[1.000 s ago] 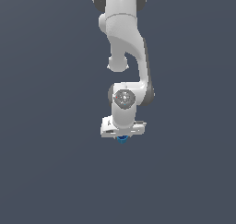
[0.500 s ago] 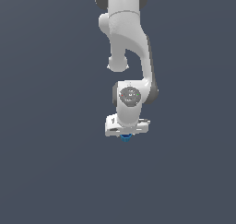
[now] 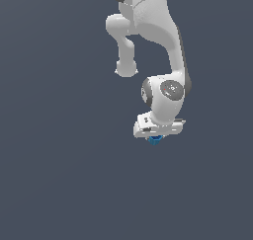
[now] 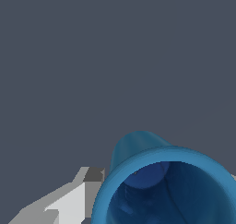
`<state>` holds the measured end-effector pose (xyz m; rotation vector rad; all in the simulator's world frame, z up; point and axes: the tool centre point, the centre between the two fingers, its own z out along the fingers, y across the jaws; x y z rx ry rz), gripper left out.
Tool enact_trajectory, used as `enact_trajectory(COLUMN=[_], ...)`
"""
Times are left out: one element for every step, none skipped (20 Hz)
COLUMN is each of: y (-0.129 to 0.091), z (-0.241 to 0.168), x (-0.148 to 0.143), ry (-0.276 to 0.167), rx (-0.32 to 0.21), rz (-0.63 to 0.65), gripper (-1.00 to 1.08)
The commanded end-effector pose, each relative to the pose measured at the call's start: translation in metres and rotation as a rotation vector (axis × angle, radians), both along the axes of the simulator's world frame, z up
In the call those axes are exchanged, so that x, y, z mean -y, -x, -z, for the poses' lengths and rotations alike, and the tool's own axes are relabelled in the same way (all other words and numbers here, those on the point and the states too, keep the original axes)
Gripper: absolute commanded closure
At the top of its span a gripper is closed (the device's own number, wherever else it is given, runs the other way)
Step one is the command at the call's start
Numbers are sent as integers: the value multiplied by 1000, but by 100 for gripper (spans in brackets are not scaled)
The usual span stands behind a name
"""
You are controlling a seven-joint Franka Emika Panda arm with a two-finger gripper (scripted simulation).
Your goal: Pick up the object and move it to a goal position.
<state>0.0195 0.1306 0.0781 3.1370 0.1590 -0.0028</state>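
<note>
The gripper (image 3: 155, 137) pinches the cup (image 3: 155, 140), which hangs at its 6 o'clock. The cup looks light, stiff and perhaps slick. Best held across its outer wall, near the rim.

I find no readable text, label, brand, number or sign anywhere in either view (my wrist joint (image 3: 171, 90) bears only a faint mark, too small to read).

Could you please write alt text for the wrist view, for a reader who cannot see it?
A bright blue cup with a darker hollow centre fills the near foreground, beside a white finger of the gripper. Behind them is plain dark grey.
</note>
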Motion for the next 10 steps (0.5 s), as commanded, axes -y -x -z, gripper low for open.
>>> enact_trajectory(y=[7, 9, 11, 13, 15, 16, 18, 19, 20, 21], z=[-11, -15, -18, -21, -24, -27, -29, -31, -33, -35], x=[-29, -40, -50, -59, -67, -75, -82, -88, -94, -98], ry=[0, 0, 0, 0, 0, 0, 0, 0, 0, 0], rx=[2, 2, 2, 2, 2, 2, 2, 2, 2, 2], rz=[-1, -1, -1, -1, -1, -1, -1, -1, -1, -1], gripper=[108, 108, 108, 108, 108, 108, 108, 108, 108, 108])
